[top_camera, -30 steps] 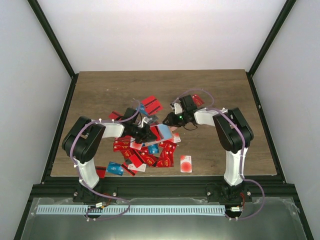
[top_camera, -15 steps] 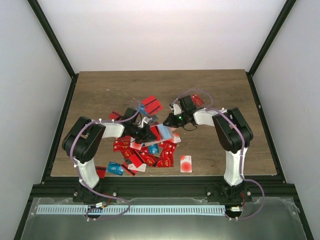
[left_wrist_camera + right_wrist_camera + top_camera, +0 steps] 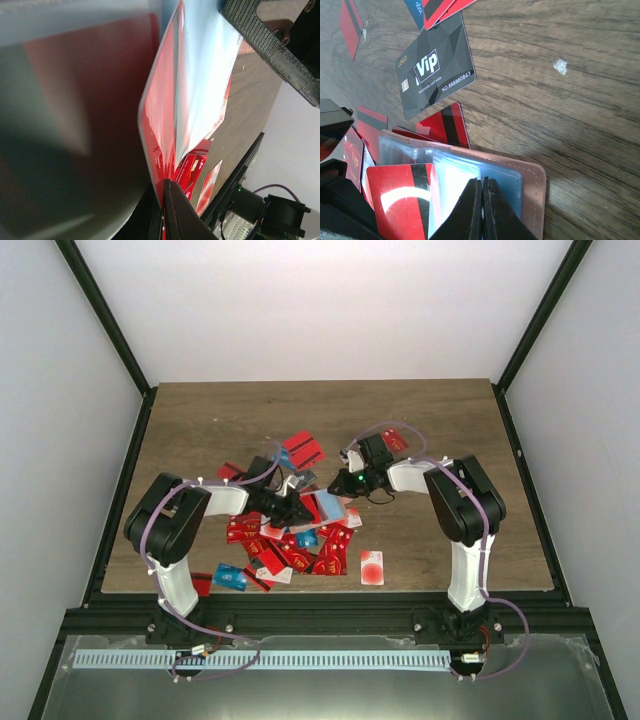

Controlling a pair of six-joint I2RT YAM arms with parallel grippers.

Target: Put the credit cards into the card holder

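- Seeing the left jaws and right jaws nose to nose over the middle of the bench (image 3: 200,420) in the top view, at the far edge of a heap of credit cards (image 3: 290,545). Card holder (image 3: 328,504) right between them, just a pale patch from up here. Can't make out either gap from this angle.
- Also spotting a white card (image 3: 371,567) with a red dot lying apart on the near right, and a blue card (image 3: 230,577) at the near left.
- Left wrist: got the left jaws pressed together, pinching the edge of a red card (image 3: 157,115) standing up from the tips, with a pale sheet (image 3: 205,85) fanning off beside it. Blurry red stuff on the left, no idea what.
- Right wrist: right jaws pressed together too, tips at a clear pocket of the card holder (image 3: 536,187), lying open on the wood. Can't tell whether a leaf is actually pinched.
- Same view: striped red card (image 3: 402,200) on the holder's left part, dark grey Vip card (image 3: 435,70) flat on the wood beyond.
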